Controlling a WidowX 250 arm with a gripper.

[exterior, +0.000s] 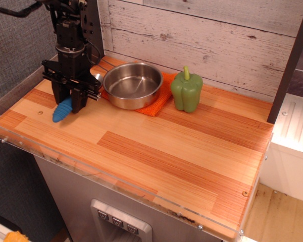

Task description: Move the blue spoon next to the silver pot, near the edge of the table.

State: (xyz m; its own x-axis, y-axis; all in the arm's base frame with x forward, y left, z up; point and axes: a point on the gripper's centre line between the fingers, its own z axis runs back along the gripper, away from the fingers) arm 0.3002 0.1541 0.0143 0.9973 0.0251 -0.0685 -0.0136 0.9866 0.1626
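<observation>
The gripper (67, 103) is on the far left of the worktop (156, 151), pointing straight down. Its two fingers are squeezed on the blue spoon (62, 110). The spoon sits just left of the silver pot (133, 84) and close to the left edge of the worktop. Its blue tip looks like it touches the wood or hangs just over it; I cannot tell which.

What could go wrong? If the gripper lets go while the spoon is up in the air, I think the spoon could bounce or roll away. The left edge is close, so it might slide toward the clear rim. If the gripper swings right, it could bump the pot and push it along its orange cloth (154, 103).

The spoon has a fat, bright blue handle with little ridges on it. Only the low end of the handle shows, poking out below the fingers and leaning down to the left. The shiny bowl part peeks out to the right of the gripper
</observation>
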